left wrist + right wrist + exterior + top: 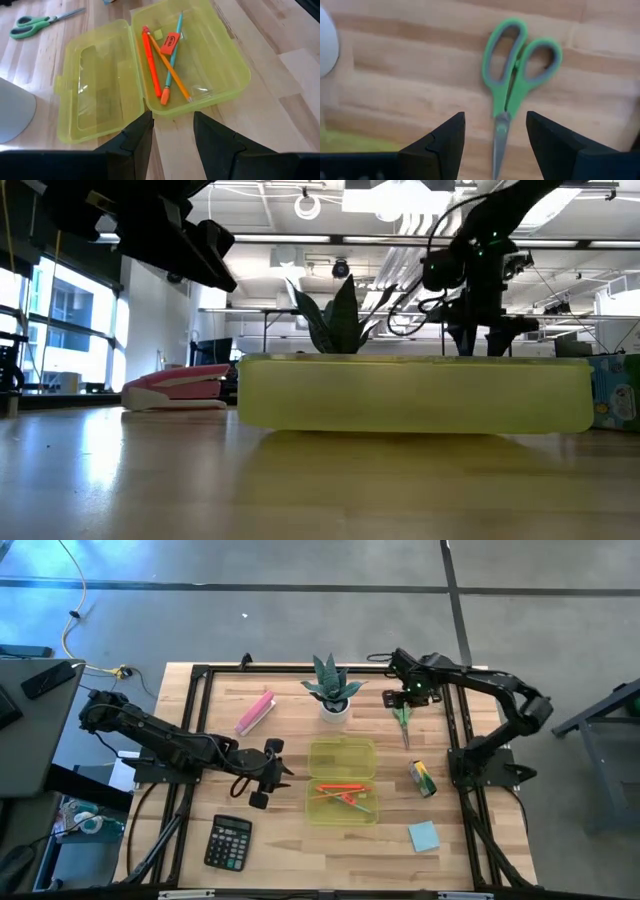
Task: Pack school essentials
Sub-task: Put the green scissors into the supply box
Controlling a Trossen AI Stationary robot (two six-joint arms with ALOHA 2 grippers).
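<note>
Right pincer (495,132), fingers apart and empty, hovers directly above the green-handled scissors (512,85) lying flat on the desk (405,75). Blades run between the fingers; handles point away. Left pincer (172,130), apart, idles far off.

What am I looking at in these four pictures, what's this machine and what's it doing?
Two robot arms work at a wooden table. One picture looks down from above, one looks level across the table, and two come from cameras on the wrists. The left gripper hovers, open and empty, beside an open yellow-green case holding pencils and a pen. The right gripper, open, hangs over green-handled scissors, not gripping them. A calculator, potted plant, pink bar and blue note pad also lie there.
</note>
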